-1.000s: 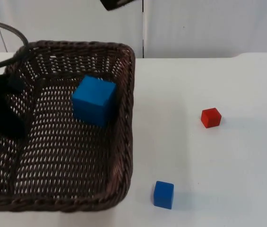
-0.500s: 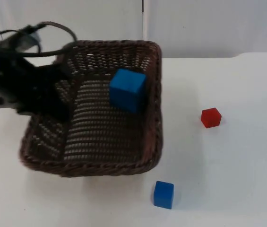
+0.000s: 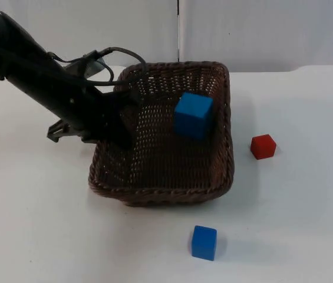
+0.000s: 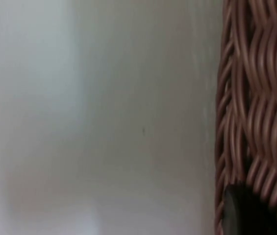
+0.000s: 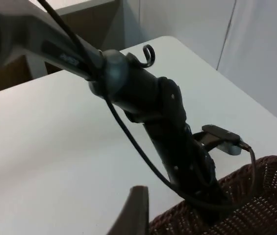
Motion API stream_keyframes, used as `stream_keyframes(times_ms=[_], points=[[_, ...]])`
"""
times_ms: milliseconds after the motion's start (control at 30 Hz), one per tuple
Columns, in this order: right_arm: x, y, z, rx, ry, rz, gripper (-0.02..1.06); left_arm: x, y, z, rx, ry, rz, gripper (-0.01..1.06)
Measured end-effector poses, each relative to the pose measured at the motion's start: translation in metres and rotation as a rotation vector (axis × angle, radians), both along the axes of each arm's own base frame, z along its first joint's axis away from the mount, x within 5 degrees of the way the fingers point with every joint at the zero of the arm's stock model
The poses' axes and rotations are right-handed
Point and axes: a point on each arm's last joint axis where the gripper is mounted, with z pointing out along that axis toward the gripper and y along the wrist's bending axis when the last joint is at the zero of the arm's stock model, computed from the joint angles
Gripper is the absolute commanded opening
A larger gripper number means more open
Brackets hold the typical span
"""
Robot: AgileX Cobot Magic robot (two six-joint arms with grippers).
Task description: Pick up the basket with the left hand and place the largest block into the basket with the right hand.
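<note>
White tabletop [image 3: 307, 224] now carries the wicker basket [image 3: 165, 190] farther right than a second ago, its left wall clenched by the left end effector [image 3: 119, 127], the large blue block [image 3: 193, 115] inside. So the placing looks unfinished. The right end effector's state I cannot tell; a small blue block [image 3: 204, 242] and red block [image 3: 263, 146] lie outside.

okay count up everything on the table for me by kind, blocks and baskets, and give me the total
Blue blocks: 2, the large blue block in the basket, the small blue block on the table
Red blocks: 1, the red block
Baskets: 1, the wicker basket
Total: 4
</note>
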Motion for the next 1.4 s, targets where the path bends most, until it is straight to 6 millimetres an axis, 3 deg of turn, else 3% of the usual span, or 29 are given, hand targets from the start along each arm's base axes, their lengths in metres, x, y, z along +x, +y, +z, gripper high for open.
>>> stream_keyframes(times_ms=[467,533,567,733,767,900,1200,1400], points=[[0.000,0.000,0.000,-0.001,0.005,-0.001,0.80,0.009,-0.005,-0.009,-0.043,0.024,0.007,0.03],[0.000,0.000,0.000,-0.002,0.006,-0.001,0.80,0.009,-0.005,-0.009,-0.043,0.024,0.007,0.13],[0.000,0.000,-0.001,-0.006,0.010,-0.001,0.80,0.009,-0.005,-0.009,-0.045,0.026,0.007,0.13],[-0.001,-0.001,-0.002,-0.013,0.015,0.000,0.80,0.008,-0.007,-0.008,-0.069,0.041,0.004,0.67],[-0.001,-0.001,-0.002,-0.013,0.015,0.000,0.80,0.008,-0.008,-0.008,-0.075,0.048,0.000,0.67],[-0.001,-0.001,-0.002,-0.013,0.015,0.000,0.80,0.006,-0.009,-0.007,-0.088,0.062,-0.010,0.94],[-0.001,-0.001,-0.002,-0.015,0.016,0.001,0.80,0.007,-0.008,0.002,-0.095,0.043,-0.024,0.98],[-0.001,-0.001,-0.002,-0.009,0.024,-0.004,0.80,0.009,-0.004,0.022,-0.066,-0.024,-0.042,0.98]])
